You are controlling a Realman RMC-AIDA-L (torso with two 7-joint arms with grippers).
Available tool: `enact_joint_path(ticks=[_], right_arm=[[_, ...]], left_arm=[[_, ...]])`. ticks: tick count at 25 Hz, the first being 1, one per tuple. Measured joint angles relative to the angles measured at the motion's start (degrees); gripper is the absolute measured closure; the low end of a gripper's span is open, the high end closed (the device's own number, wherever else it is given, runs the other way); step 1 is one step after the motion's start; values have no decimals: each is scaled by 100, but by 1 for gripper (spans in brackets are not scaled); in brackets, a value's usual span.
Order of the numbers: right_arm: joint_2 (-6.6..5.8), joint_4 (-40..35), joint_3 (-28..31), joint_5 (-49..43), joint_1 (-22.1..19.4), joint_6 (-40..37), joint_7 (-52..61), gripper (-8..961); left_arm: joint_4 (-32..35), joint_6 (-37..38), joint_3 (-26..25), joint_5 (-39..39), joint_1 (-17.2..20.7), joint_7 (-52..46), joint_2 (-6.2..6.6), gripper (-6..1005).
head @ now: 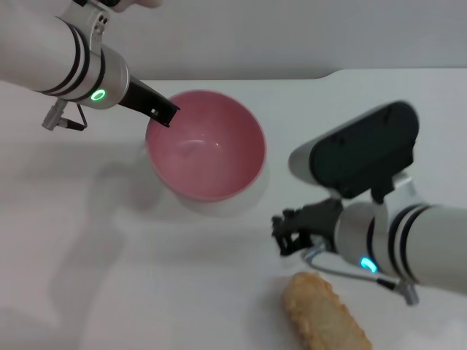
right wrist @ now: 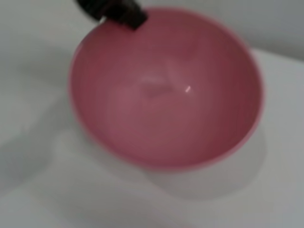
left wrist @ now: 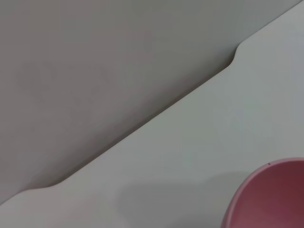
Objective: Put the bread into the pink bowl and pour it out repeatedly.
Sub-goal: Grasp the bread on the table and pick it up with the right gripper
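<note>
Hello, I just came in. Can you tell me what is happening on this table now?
The left tool is at the far-left rim of the pink bowl and seems to grip it. The bowl looks tipped toward the robot and it is empty. The bread lies on the white table, nearer the robot on its right side. The right tool hovers between bowl and bread, holding nothing. So the bread is out of the bowl at this moment.

The pink bowl (right wrist: 166,95), tilted with its empty glossy inside facing the camera, sits over the white counter (right wrist: 38,190), the left gripper (right wrist: 114,10) gripping its rim.
</note>
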Motion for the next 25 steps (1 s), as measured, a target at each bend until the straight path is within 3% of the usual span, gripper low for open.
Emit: enact_joint_path(ticks=[11, 25], right_arm=[[4, -44, -787, -322, -109, 277, 830, 527], [4, -471, -1193, -740, -388, 1034, 1099, 316]], left_arm=[[-108, 41, -18, 106, -32, 1, 5, 957], [-461, 129, -138, 258, -184, 10, 14, 957]])
